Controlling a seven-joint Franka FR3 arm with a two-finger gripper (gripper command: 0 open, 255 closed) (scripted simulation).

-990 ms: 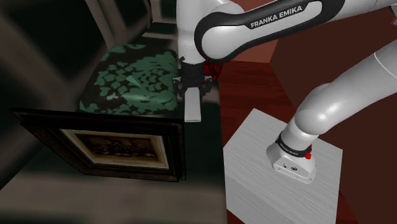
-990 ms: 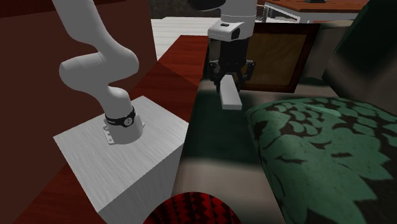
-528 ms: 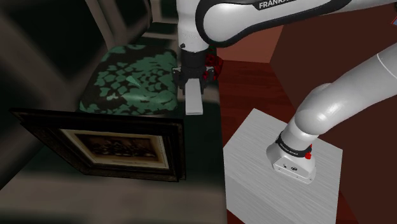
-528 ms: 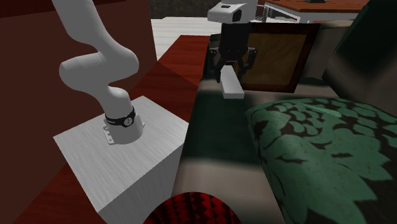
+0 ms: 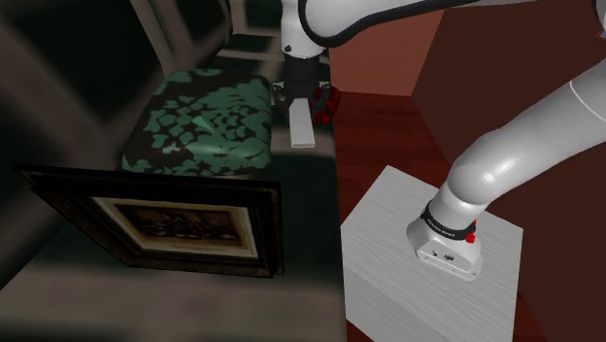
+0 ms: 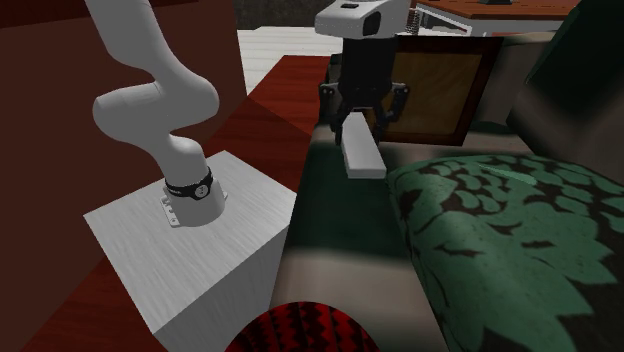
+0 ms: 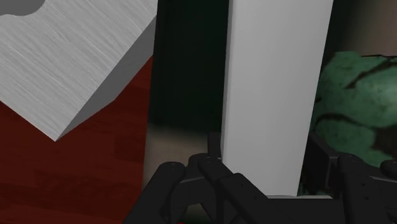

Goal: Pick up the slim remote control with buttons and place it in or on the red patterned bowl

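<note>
A slim, plain light-grey remote (image 5: 302,127) hangs lengthwise from my black gripper (image 5: 301,99), whose fingers are shut on its upper end. In the second exterior view the gripper (image 6: 362,114) holds the remote (image 6: 360,157) in the air above the dark seat, beside the green cushion. The wrist view has the remote (image 7: 273,95) clasped between the two fingers of the gripper (image 7: 266,158). The red patterned bowl (image 5: 330,103) peeks out just behind the gripper in the shoulder view. Its rim (image 6: 300,330) lies at the bottom edge of the second exterior view.
A green patterned cushion (image 5: 204,121) lies on the dark seat to the shoulder view's left of the gripper. A dark framed picture (image 5: 165,223) leans nearer the camera. The white stand box (image 5: 427,262) sits on the reddish-brown floor (image 5: 374,126).
The gripper has carried the remote up and to the shoulder view's right, away from the framed picture and toward the red bowl. Its grip on the remote has held.
</note>
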